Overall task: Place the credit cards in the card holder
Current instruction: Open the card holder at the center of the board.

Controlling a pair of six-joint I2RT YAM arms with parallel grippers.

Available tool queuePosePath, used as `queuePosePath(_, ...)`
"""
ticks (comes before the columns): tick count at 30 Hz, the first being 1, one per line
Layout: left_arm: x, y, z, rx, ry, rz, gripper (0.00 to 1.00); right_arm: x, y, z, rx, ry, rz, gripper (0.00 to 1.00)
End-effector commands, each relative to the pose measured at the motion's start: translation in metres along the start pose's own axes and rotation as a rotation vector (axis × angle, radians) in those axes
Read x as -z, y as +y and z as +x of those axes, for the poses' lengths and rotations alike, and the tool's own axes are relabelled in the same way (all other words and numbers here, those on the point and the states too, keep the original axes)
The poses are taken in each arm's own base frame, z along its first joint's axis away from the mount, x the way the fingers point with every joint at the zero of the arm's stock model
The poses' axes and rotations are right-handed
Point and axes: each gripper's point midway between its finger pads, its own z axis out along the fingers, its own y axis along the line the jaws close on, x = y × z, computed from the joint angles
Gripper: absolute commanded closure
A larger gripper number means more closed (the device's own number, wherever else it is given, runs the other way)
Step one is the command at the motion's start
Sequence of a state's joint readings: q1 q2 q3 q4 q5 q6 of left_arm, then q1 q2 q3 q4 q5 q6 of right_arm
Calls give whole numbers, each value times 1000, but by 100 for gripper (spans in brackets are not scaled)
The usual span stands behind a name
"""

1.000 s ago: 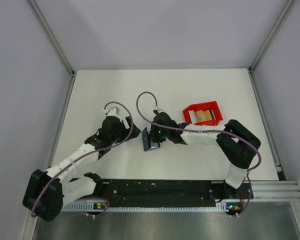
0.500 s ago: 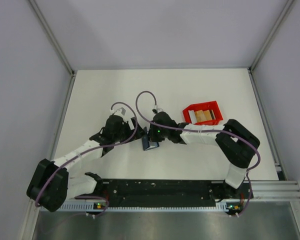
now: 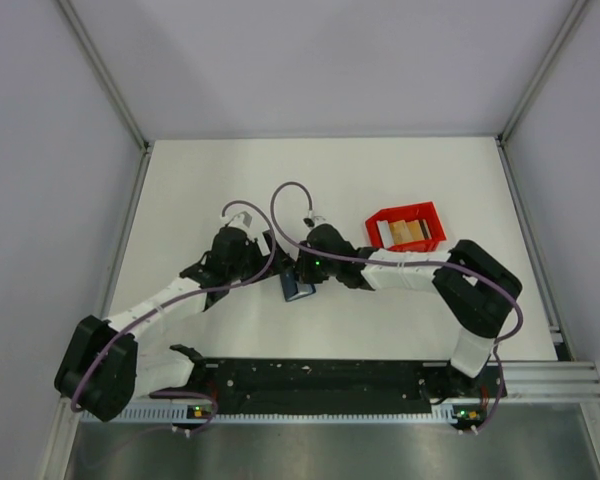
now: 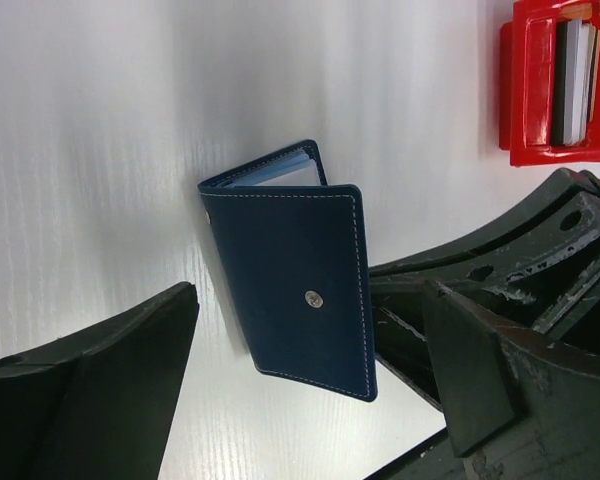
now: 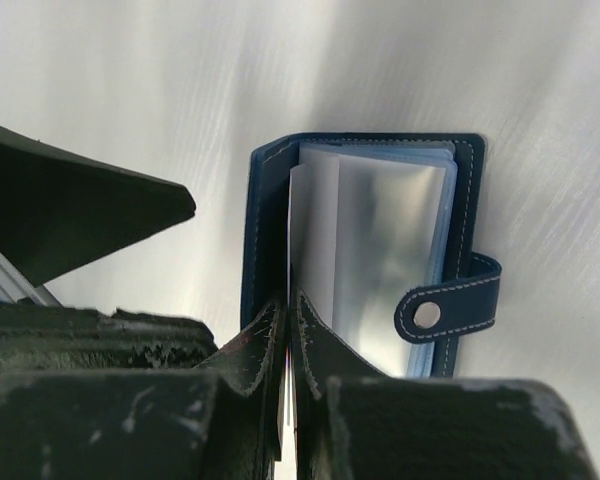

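Navy, stiff-covered and probably light, the card holder (image 4: 295, 290) stands half open left of the red bin (image 3: 377, 218) with the credit cards (image 3: 408, 231), one side pinched in the closed right gripper (image 5: 288, 330), the left gripper (image 4: 310, 300) gaping wide toward its free cover edge, the likeliest hold.

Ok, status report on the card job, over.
Left gripper open, straddling the half-open card holder. Right gripper shut on a white card, edge at the holder's pockets. More cards in the red bin. Nothing blocking.

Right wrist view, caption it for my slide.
Open navy card holder pinched at its near edge by the shut right jaws.
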State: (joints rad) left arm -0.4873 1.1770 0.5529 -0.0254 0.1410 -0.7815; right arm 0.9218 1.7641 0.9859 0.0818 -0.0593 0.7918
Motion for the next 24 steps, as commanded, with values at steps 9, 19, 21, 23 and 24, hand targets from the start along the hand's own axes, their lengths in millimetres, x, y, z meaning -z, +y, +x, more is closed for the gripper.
queuePosePath(9,-8,1,-17,34,-55,-51,4,22,43,-4,51,-54,-147,100)
queuePosePath(19,-11,20,-8,55,-46,-120,18,24,50,-1,62,-51,-168,100)
queuePosePath(21,-11,26,-2,53,-36,-131,26,23,51,0,64,-48,-173,100)
queuePosePath(23,-12,30,2,53,-23,-144,34,23,51,1,61,-49,-177,100)
queuePosePath(24,-12,32,4,51,-20,-150,42,23,52,1,63,-48,-177,100)
